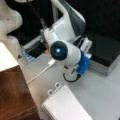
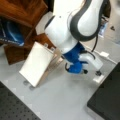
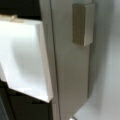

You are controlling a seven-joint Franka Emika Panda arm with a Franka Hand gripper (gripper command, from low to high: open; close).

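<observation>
In both front views the white arm bends low over the grey table, and its wrist carries a blue mount (image 1: 83,63) (image 2: 75,65). The gripper (image 2: 68,66) hangs under that mount, well away from a white flat board (image 2: 37,63) (image 1: 66,105). The board leans tilted on a light wooden stand (image 2: 53,62). The second front view shows the fingers. In the wrist view a white panel (image 3: 25,55) fills the left, beside a grey slab (image 3: 72,75) with a raised block (image 3: 83,23); no fingers show there.
A brown wooden shelf (image 1: 15,95) (image 2: 22,12) holding a blue book (image 2: 12,33) stands behind the board. A white cable (image 1: 41,72) crosses the table. A black box (image 1: 105,50) (image 2: 107,95) sits on the table beside the arm.
</observation>
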